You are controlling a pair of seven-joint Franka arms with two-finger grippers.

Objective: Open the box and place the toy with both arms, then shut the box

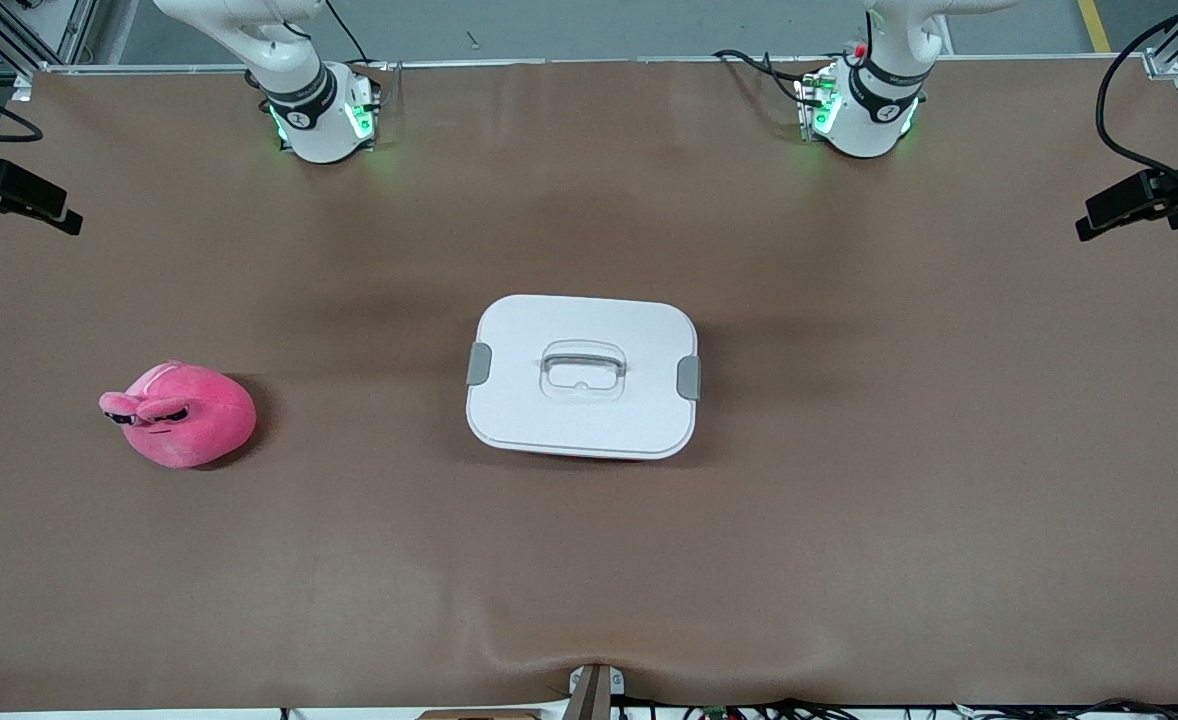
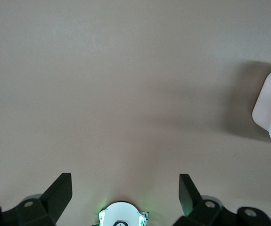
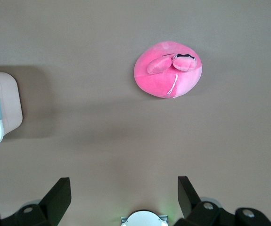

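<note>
The toy (image 1: 181, 415) sits on the brown table (image 1: 849, 520), at the right arm's end and a little nearer the front camera than the box (image 1: 582, 376). It is a round, soft, fuzzy pink ball with two floppy ears and sleepy dark eyes. It will squash easily.

The box is in the middle of the table, well apart from the toy. Its lid (image 1: 589, 345) is still on. The lid is flat, white and smooth, with round corners. A grey clip (image 1: 479, 363) holds one short end and another grey clip (image 1: 688, 377) holds the other. A clear handle (image 1: 583, 366) lies sunk in the middle. A thin strip of pink tub peeks out under the lid's near edge.

The arms wait up high by their bases. The left hand (image 2: 126, 193) is wide open and holds nothing, over bare table with a box corner in its view. The right hand (image 3: 124, 193) is wide open too, empty, over bare table near the toy.

I think opening comes first. Each hand should take one clip and flip them together, so the light box does not slide. Then lift the lid straight up.
</note>
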